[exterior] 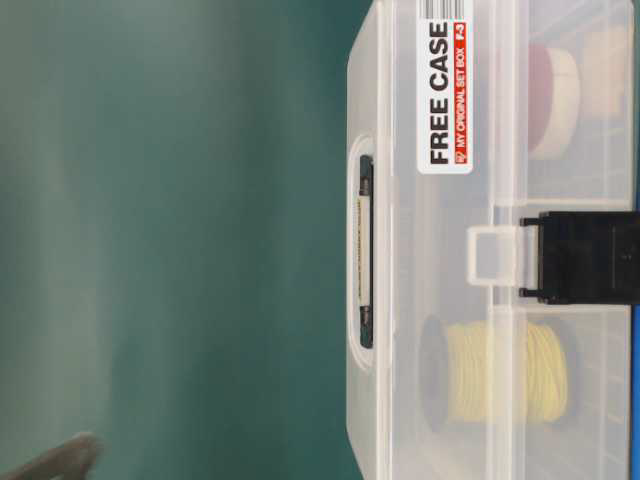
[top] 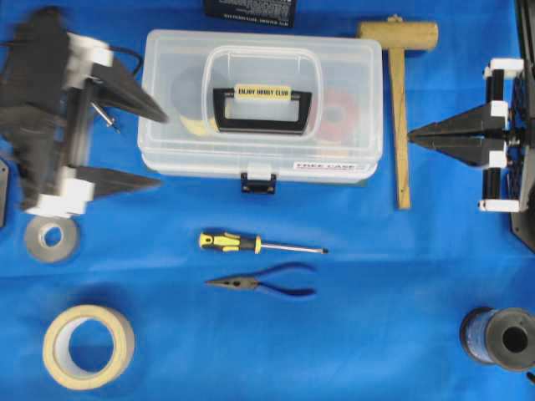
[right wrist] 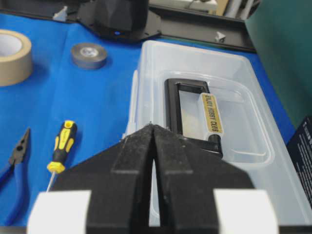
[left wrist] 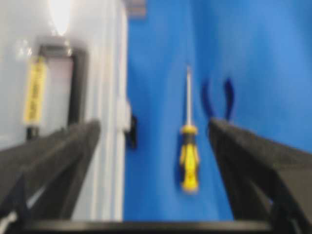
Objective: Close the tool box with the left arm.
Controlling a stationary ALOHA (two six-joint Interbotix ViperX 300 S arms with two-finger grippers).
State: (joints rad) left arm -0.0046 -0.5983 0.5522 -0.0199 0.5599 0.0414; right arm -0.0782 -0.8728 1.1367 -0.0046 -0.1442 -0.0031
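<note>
Tool box [top: 261,104] sits at the far middle of the blue table [top: 334,334], lid down flat, dark latch [top: 258,182] at its front edge. Clear plastic, smooth and likely slippery, probably light; I'd press the lid's flat top rather than pinch it. My left tool [top: 138,138] hangs spread wide just beside it; my right tool [top: 414,138] is closed, empty.

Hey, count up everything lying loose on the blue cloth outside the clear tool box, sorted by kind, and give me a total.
Tape rolls: 2, a beige masking tape roll and a grey tape roll
Screwdriver: 1
Pliers: 1
Wooden mallet: 1
Wire spool: 1
Small black box: 1
Soldering iron: 1
Total: 8
</note>
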